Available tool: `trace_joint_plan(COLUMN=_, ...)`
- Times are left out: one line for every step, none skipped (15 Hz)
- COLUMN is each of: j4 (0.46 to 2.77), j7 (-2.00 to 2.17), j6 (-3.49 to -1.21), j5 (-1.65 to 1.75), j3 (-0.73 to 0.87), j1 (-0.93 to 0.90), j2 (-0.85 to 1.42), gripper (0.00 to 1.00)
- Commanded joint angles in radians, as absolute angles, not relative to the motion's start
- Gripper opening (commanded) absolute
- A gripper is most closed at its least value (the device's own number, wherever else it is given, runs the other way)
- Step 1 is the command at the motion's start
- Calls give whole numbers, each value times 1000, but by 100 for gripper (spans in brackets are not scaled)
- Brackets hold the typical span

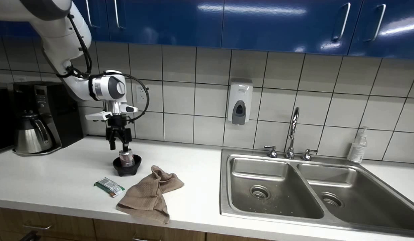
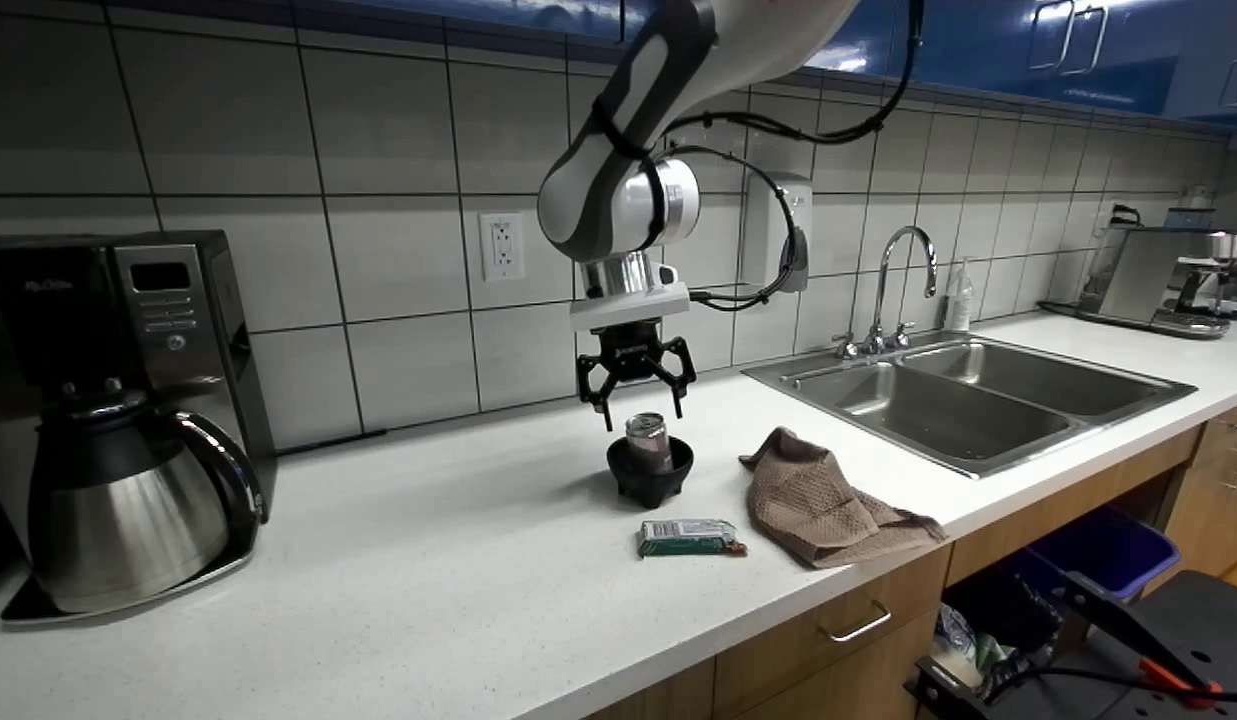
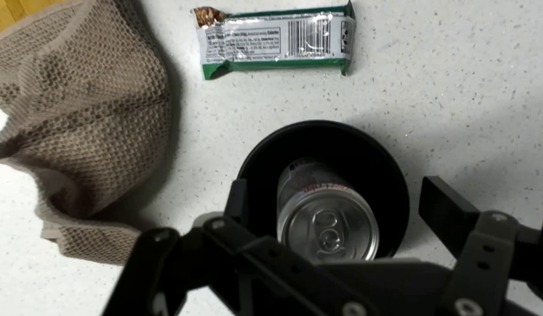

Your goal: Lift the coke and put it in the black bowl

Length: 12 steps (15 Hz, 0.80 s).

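Shiny metal can (image 3: 327, 215), rough textured cloth (image 3: 95, 118)

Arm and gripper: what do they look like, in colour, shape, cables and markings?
The arm is white and rounded, with dark grey covers, black straps and black cables looping outside it. A silvery section sits above a white bracket. The gripper is black, with two jointed, block-tipped fingers and grey screw heads. I can read no lettering on either.

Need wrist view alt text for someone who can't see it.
A silver soda can sits inside a black bowl, framed by the open gripper. A green and silver snack bar lies near the top edge, a crumpled brown towel at image left.
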<state>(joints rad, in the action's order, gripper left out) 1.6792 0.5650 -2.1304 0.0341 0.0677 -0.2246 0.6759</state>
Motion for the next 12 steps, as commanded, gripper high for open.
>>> trace_joint_plan(j4=1907, j7=573, j6=-2184, j5=50, j3=63, j1=-237, j2=499, gripper=100)
trace_joint_plan(j4=1959, j7=577, j6=-2196, j5=50, j3=61, j1=-238, j2=468, gripper=100)
trace_joint_plan(j4=2008, j7=584, j6=-2207, j5=53, j3=61, j1=-241, j2=439, gripper=100)
trace_joint_plan(j4=2061, j7=592, j6=-2214, j5=59, j3=61, j1=-243, j2=409, gripper=100)
trace_joint_plan(j4=2111, j7=597, j6=-2222, j5=64, j3=60, j1=-245, j2=379, gripper=100)
trace_joint_plan(j4=2158, j7=605, j6=-2233, j5=72, j3=60, j1=-246, j2=352, gripper=100)
trace_joint_plan(j4=2203, j7=610, j6=-2246, j5=75, j3=59, j1=-245, j2=326, gripper=100)
trace_joint_plan(j4=2248, j7=621, j6=-2256, j5=82, j3=59, j1=-245, j2=298, gripper=100)
trace_joint_plan(j4=2289, j7=628, j6=-2264, j5=88, j3=57, j1=-242, j2=273, gripper=100)
trace_joint_plan(j4=2327, j7=635, j6=-2269, j5=93, j3=55, j1=-239, j2=247, gripper=100)
trace_joint_plan(j4=2361, j7=640, j6=-2267, j5=98, j3=52, j1=-235, j2=224, gripper=100)
trace_joint_plan(j4=2390, j7=651, j6=-2250, j5=106, j3=50, j1=-233, j2=201, gripper=100)
